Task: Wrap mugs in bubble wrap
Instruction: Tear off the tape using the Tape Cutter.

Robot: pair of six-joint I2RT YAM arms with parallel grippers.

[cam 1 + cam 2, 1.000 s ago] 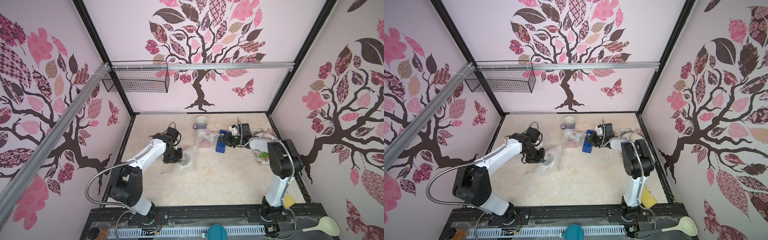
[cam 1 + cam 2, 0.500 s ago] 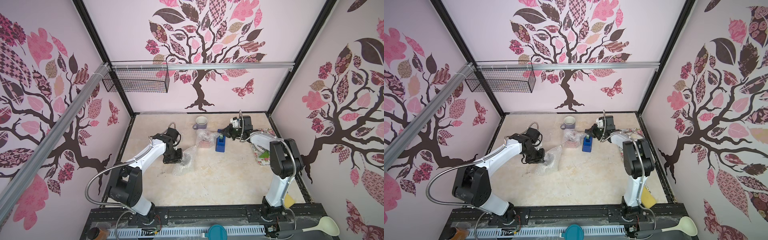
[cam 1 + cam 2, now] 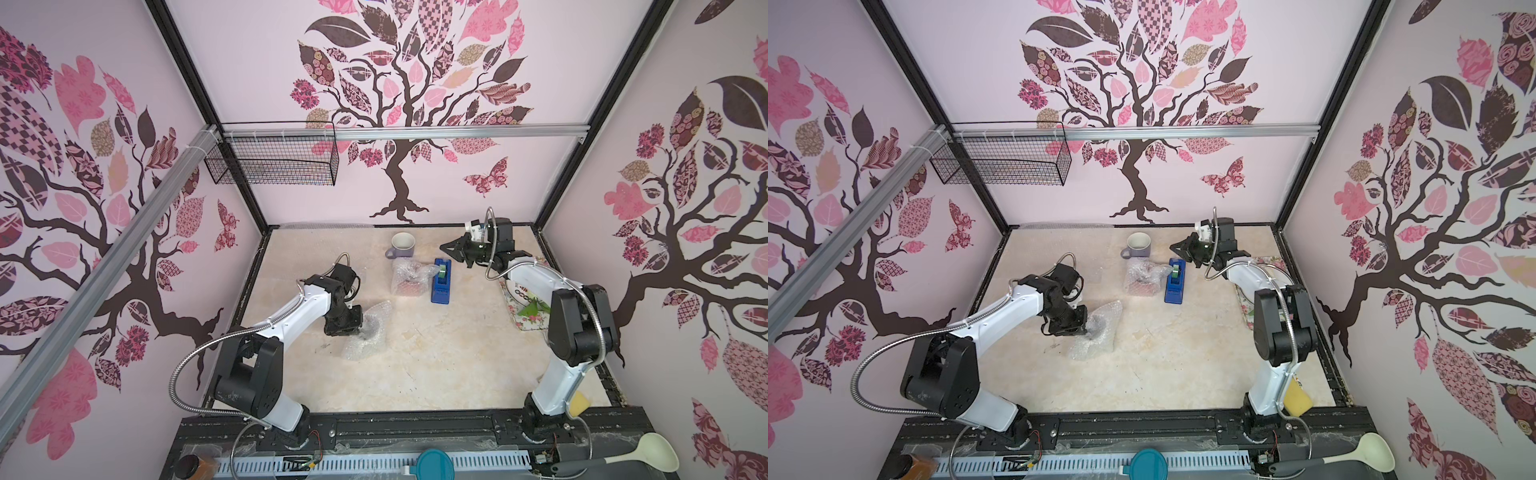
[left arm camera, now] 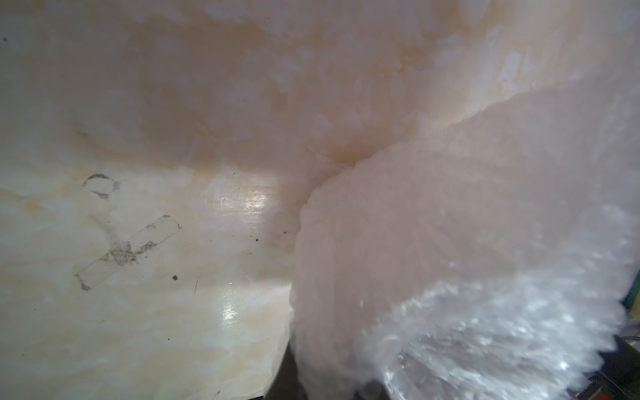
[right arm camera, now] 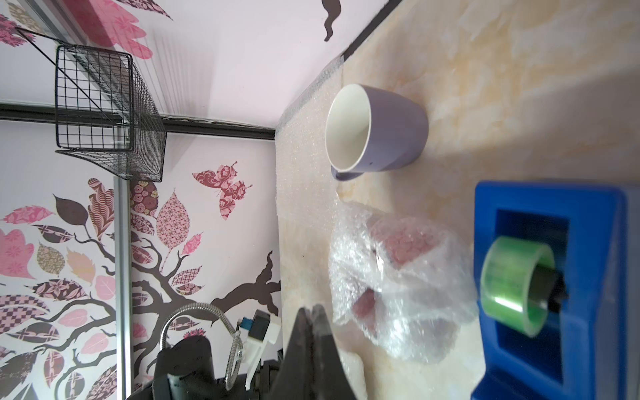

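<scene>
Across the marbled counter (image 3: 415,365), wrapping goods in three spots. Along the back wall, a flat sheet of bubble wrap (image 5: 298,180), spare. Midway out, on the left arm's side, a loose bubble-wrap bundle (image 3: 374,320), pinched at its left edge by the left pincer (image 3: 359,331), clamped tight on the plastic. Contents too clouded in the left wrist view to name.

Farther back, near the middle, a second bundle with a red mug (image 3: 409,279) showing through. Just beside it, a blue tape dispenser (image 3: 441,286), long axis front to back, green roll (image 3: 441,272) at the far end.

Near the back wall, a bare lavender mug (image 3: 402,245), upright, handle turned front-left.

Above the dispenser's far end, the right pincer (image 3: 445,247): closed, empty, tips pointing left.

Likely hinges on that short gap: roll just in front of and below those tips, bare mug a little to their left, both much nearer the right arm than the left.
</scene>
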